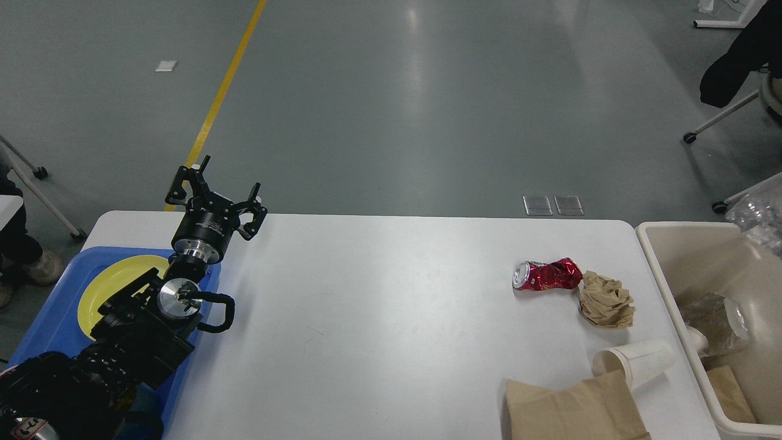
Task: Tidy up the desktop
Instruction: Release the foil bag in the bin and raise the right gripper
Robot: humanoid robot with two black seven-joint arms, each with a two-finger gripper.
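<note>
Broadly, the desktop point(379, 318) filled the lower view, its wide middle bare, with all the litter gathered at its right end beside the beige bin point(684, 287) standing just off that edge. At the opposite end the blue tray point(49, 330) held a yellow plate point(116, 281), and the left gripper point(215, 194) hung over the tray's far corner, its jaws spread wide and holding nothing. The right gripper was not in view (though, judging by sides, it would be the nearer one to the litter). A flat brown paper bag point(568, 409) lay at the near edge, touching a tipped white paper cup point(635, 363). Farther back a crumpled paper ball point(606, 302) touched a crushed red can point(547, 274), whose long axis ran left to right, parallel to the far edge. The litter lay well apart from the left jaws, with open room between.
</note>
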